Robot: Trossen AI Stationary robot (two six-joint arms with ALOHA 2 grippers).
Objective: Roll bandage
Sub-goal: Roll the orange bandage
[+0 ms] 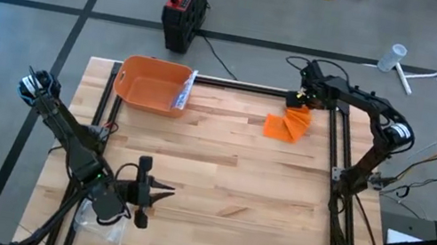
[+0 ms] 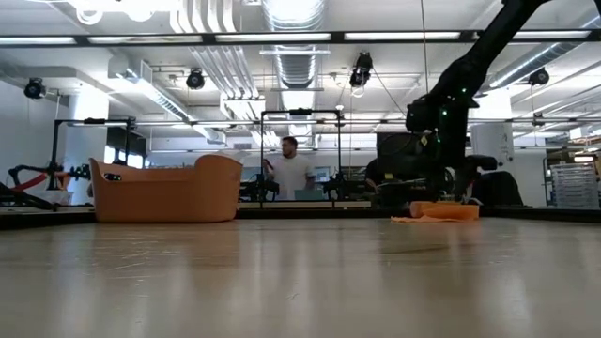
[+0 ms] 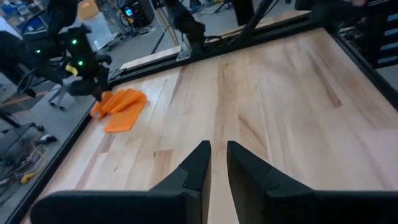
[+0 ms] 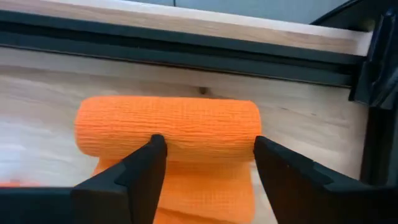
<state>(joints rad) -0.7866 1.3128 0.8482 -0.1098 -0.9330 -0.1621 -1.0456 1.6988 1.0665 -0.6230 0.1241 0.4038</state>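
The left gripper hangs over the near left part of the wooden surface, well apart from everything else on it; its jaws are clenched together with only a thin slit between them and nothing in them, as the left wrist view shows. Just beside that arm, at the near left corner, lies a clear plastic bag. Farther back on the left stands an orange tub with a clear wrapper draped over its right rim; in the low view the tub sits at the left of the far edge.

To the right, at the far right part of the surface, lies the orange bandage, partly rolled: a loose flat length spreads toward the middle, and its rolled end lies close to the black frame rail at the far edge. The right gripper is down at that rolled end. In the right wrist view the jaws stand released and wide, both fingertips in front of the roll, which lies lengthwise along the line from one to the other; whether the tips touch it cannot be told. The low view shows the bandage low on the surface under the right arm.

Behind the surface, a person in a white shirt stands in the room.
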